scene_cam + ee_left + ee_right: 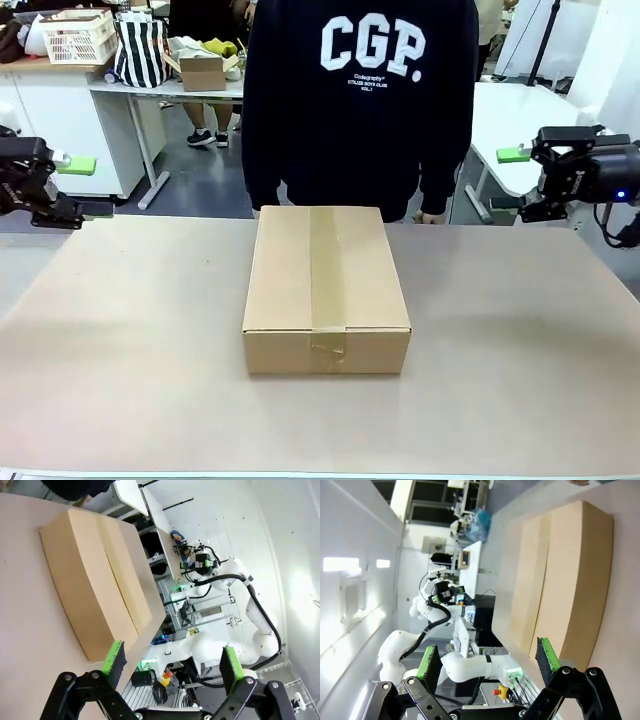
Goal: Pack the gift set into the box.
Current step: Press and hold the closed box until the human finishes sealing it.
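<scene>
Brown cardboard box (326, 290), taped shut, is set mid-table. Left gripper (170, 661) and right gripper (485, 661) are held wide apart, empty, at the table's sides.

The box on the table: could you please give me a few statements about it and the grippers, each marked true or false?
1. The box is shut, with a strip of tape along its top. True.
2. The left gripper is clamped on the box. False: its jaws are open and hold nothing.
3. A person in a dark printed sweatshirt stands behind the box. True.
4. The right gripper holds a gift set. False: it is open and empty, off to the side of the box.
5. The box stands on the table between the two arms. True.
</scene>
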